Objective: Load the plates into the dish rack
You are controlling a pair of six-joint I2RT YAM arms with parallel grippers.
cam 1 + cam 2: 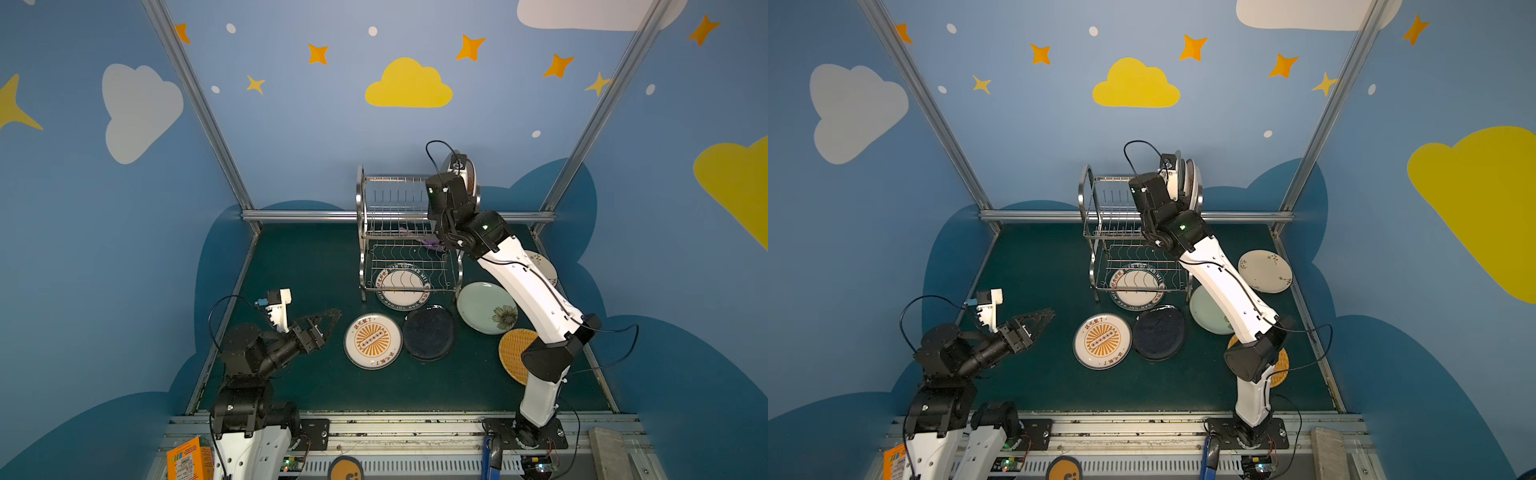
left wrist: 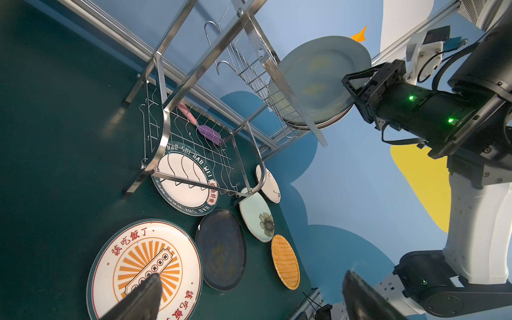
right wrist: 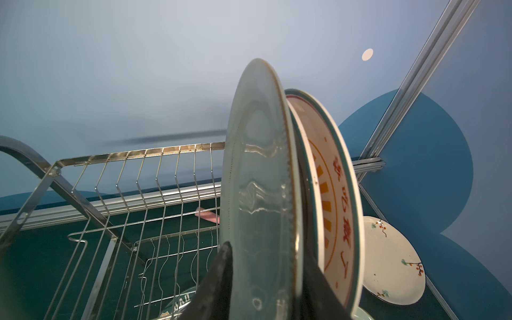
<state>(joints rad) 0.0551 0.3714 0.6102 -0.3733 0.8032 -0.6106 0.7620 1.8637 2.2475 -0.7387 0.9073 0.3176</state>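
Pale-green round plate (image 3: 260, 180) on edge in steel wire dish rack (image 3: 138, 153) slots, frame ctr: wires prop it. right tool (image 3: 266, 246) straddles rim, grip unclear; left tool (image 2: 252, 275) agape.

1. I see one dish rack (image 1: 362, 232).
2. Plates lying flat: I count six: sunburst plate (image 1: 372, 340), navy plate (image 1: 428, 334), lettered-rim plate (image 1: 401, 300), green flower plate (image 1: 484, 307), woven tan plate (image 1: 511, 353), cream floral plate (image 1: 1264, 271).
3. Plates standing in the dish rack: I make out three, a pale green plate, a white-rimmed plate and a second sunburst plate (image 3: 332, 199); whether more stand behind them, I can't tell.
4. Pink-and-purple utensil (image 2: 209, 133): one.
5. Grippers: two, left gripper (image 1: 332, 322) and right gripper (image 3: 266, 257).
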